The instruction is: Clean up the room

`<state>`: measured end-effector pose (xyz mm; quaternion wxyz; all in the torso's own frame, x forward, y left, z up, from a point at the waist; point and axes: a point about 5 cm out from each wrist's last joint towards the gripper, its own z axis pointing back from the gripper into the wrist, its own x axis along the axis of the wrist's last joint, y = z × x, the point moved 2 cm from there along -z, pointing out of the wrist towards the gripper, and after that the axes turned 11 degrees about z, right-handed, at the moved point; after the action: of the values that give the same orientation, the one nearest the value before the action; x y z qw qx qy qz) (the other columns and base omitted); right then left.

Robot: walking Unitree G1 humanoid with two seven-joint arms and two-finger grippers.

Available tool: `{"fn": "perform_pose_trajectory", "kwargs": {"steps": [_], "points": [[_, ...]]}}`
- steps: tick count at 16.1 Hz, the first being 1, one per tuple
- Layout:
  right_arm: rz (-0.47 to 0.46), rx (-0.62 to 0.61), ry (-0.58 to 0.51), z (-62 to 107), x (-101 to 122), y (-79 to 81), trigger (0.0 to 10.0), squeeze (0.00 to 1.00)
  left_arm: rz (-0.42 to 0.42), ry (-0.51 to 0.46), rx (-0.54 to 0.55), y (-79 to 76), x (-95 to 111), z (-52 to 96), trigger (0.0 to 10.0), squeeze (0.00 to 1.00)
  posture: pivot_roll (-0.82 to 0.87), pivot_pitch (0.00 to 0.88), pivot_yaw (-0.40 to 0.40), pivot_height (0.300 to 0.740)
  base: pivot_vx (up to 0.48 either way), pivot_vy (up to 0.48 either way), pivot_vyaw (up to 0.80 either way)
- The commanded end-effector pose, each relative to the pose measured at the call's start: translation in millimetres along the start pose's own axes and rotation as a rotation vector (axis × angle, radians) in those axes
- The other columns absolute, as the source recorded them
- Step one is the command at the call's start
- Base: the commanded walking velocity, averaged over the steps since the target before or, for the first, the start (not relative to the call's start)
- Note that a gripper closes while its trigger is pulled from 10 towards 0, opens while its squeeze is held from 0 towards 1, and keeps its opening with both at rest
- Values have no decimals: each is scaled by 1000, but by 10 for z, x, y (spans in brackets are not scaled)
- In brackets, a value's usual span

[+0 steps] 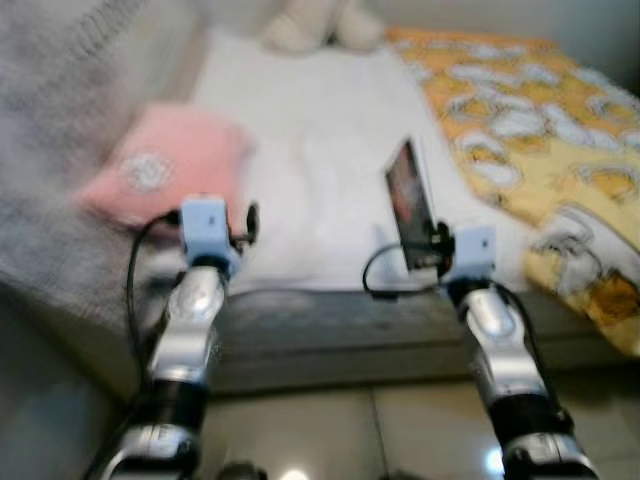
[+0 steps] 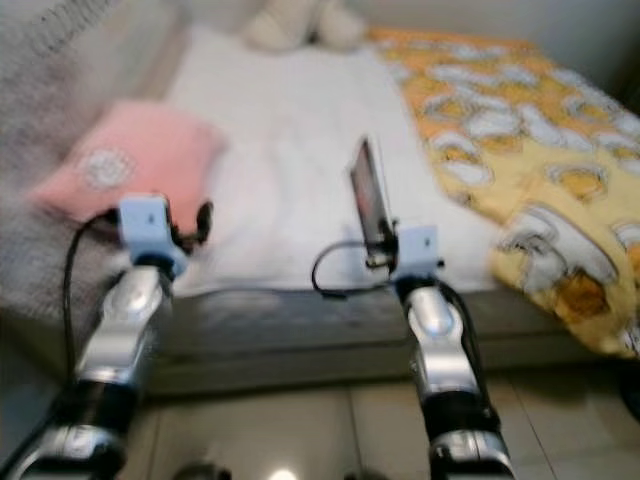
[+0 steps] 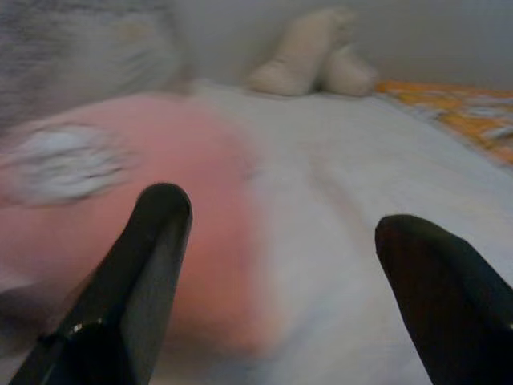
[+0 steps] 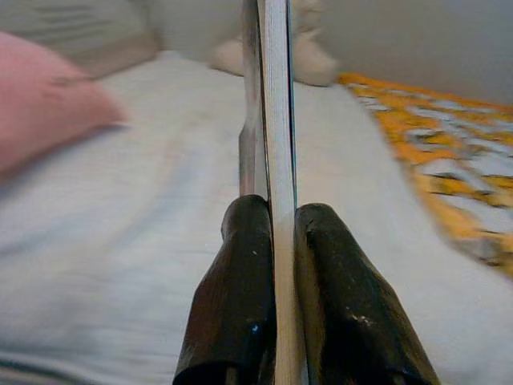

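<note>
Standing pinched in the right hand (image 4: 272, 233), seemingly a book (image 1: 410, 200).

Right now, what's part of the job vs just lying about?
In the job:
- book, clamped upright in right gripper
- left gripper, fingers open, near pink pillow

Lying about:
- yellow blanket
- plush toy
- white sheet
</note>
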<state>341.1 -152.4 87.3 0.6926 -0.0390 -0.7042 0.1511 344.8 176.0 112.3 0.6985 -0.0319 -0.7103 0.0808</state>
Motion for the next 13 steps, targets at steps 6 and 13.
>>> {"fn": "perform_pose_trajectory", "kwargs": {"steps": [6,13], "points": [[19,28,-64,-119,187,25,0,0,-14,-84,46,27,171,-19,10000,0,31,0,-67,736,240,0,189],[15,41,-69,-134,187,70,0,0,-27,-68,9,-22,137,-10,10000,0,38,0,-68,736,474,0,0]]}}
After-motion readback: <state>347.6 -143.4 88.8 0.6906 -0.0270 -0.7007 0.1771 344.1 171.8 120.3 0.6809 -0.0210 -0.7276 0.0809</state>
